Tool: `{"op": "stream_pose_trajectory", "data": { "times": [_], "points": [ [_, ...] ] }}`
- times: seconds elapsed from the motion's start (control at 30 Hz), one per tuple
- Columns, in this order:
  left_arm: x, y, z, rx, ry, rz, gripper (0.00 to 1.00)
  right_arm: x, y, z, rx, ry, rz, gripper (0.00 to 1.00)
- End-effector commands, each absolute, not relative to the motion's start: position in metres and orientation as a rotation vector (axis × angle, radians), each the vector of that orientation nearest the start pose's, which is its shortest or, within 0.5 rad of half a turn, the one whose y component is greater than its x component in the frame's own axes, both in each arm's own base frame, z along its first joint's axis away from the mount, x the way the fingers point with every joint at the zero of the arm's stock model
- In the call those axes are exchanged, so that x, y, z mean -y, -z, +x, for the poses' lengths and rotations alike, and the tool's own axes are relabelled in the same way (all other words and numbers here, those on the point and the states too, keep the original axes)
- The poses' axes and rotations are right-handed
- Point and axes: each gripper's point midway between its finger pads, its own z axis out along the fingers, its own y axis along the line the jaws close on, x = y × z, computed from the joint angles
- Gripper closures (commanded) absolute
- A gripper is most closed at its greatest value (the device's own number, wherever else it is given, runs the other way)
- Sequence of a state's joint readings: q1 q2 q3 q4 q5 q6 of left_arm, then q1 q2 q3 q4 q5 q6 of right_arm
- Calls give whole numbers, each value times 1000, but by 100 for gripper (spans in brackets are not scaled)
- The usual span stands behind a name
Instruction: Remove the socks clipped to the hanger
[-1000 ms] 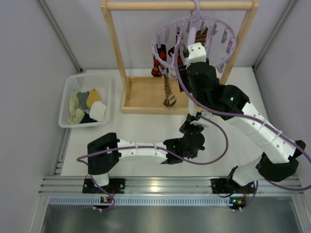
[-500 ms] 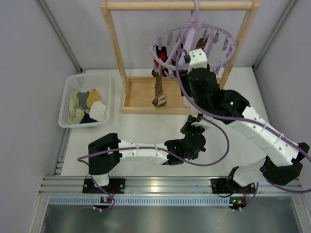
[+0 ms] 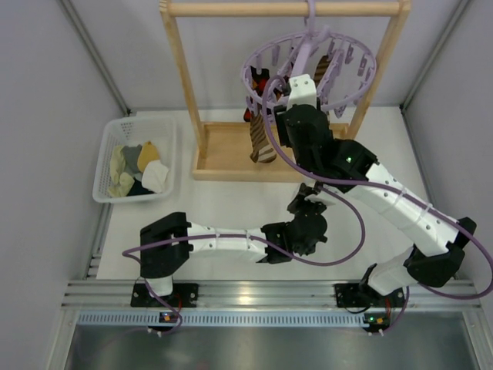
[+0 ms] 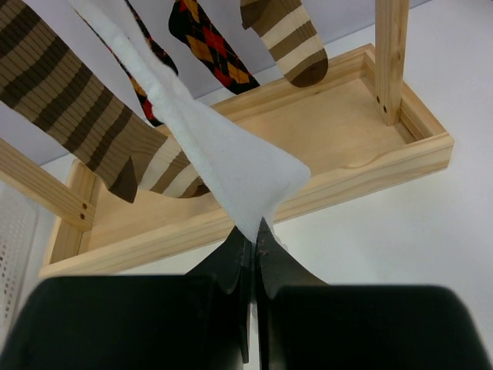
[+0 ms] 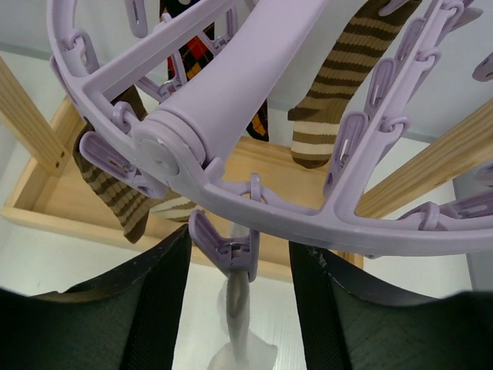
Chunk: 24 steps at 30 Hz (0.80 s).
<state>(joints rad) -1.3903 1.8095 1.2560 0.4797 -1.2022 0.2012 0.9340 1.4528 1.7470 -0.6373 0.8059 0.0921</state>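
left end effector (image 4: 253, 231) is pinched tight on the white sock (image 4: 231, 154) at its toe. the sock stretches up to a clip (image 5: 229, 254) on the lavender hanger (image 3: 308, 65), which hangs on the wooden rack (image 3: 181, 85) at the far side. my right end effector (image 5: 239, 245) has nudged left since a second ago, fingers half apart, straddling that clip.
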Motion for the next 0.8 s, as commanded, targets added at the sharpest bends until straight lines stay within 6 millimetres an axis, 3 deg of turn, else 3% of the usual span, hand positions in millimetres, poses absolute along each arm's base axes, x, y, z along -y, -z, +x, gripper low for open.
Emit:
{"op": "stream_pose_trajectory", "data": {
  "times": [0.0,0.3,0.43,0.5,0.77],
  "points": [
    [416,-263,240,-1537,3,298,100,-225,-420,333,-1706,62,-129,50],
    [417,-262,237,-1538,15,300,100,-225,-415,337,-1702,89,-118,55],
    [417,-258,237,-1541,14,302,100,-228,-416,336,-1694,55,-115,71],
    [416,-253,236,-1546,21,310,100,-226,-418,335,-1686,46,-104,85],
    [417,-237,234,-1565,81,308,100,-223,-418,331,-1680,21,-98,91]
  ]
}}
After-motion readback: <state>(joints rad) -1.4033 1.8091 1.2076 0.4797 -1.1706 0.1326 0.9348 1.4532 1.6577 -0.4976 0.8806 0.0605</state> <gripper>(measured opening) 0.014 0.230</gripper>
